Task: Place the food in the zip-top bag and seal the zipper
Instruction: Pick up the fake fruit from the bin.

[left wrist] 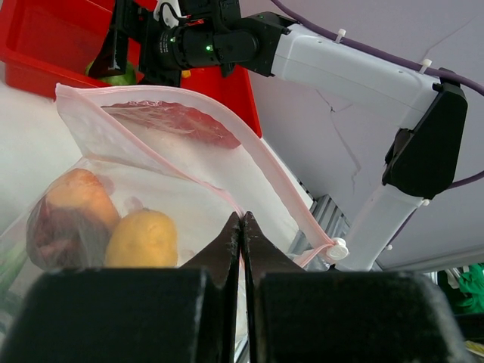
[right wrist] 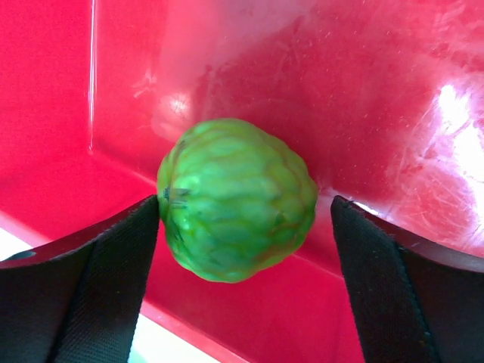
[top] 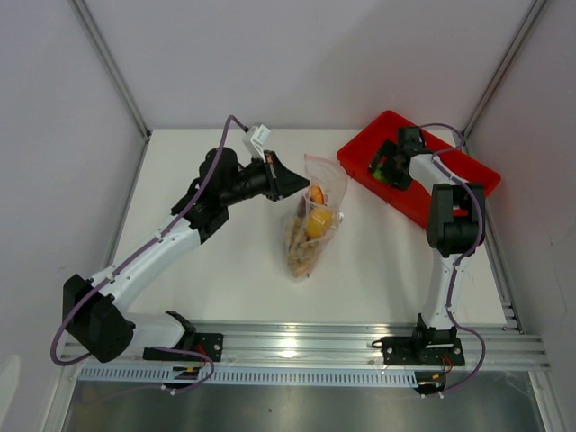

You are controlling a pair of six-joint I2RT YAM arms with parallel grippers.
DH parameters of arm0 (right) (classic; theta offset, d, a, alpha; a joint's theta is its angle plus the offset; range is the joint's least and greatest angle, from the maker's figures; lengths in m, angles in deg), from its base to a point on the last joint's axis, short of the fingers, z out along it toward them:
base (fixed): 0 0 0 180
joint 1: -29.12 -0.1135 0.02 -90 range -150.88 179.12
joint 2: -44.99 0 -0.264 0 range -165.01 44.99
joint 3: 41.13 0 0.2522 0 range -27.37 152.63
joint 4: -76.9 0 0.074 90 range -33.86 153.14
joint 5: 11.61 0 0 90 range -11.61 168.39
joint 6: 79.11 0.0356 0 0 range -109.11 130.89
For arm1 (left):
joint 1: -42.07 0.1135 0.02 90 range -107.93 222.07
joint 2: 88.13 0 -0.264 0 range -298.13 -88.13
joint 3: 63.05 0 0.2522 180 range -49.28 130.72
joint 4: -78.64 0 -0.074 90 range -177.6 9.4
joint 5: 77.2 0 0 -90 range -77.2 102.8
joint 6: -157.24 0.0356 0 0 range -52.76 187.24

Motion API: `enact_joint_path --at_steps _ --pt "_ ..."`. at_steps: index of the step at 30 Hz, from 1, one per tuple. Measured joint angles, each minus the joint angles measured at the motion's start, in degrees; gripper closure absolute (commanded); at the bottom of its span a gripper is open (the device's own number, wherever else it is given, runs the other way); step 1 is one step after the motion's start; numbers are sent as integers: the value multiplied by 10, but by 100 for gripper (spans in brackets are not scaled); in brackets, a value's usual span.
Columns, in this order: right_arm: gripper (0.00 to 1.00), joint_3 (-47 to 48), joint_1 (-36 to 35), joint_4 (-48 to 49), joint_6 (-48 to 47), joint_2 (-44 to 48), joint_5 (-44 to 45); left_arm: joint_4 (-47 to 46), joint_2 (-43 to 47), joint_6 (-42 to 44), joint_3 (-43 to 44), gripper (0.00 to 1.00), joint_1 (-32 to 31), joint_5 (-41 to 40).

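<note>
On the left of the white desk (top: 225,270) we see the left gripper (top: 286,183) closed, its fingertips (left wrist: 231,236) pinched together on the near lip of the zip-top bag (top: 315,220). The bag lies in the middle of the desk with its mouth towards the far side, gaping open; the pinkish zipper (left wrist: 280,181) runs round that mouth. Inside the bag we make out a yellow-orange round fruit (left wrist: 144,238), an orange piece (left wrist: 79,193) just beside it and a purple-red piece (left wrist: 53,234). At the far right stands the red tray (top: 364,146). There the right gripper (right wrist: 246,208) is lowered into the tray, wide open, straddling a green bumpy fruit (right wrist: 236,198) on the tray floor; one finger is at the fruit's side, the other apart
</note>
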Motion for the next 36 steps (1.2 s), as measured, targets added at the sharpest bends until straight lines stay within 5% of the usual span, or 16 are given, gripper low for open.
enact_joint_path --at_steps 2,9,17,27,36 --pt "12 0 3 3 1 -1 1 0 0 0 0 100 1 0" --pt "67 0 14 21 7 -8 -10 0 0 -1 0 99 6 2" --pt "95 0 22 15 7 3 -12 -9 -9 -10 -2 99 9 6" --pt "100 -56 5 -10 -11 232 7 -25 -33 -17 -7 100 9 23" --pt "100 -142 -105 -23 -39 459 13 3 -41 7 -7 100 10 35"
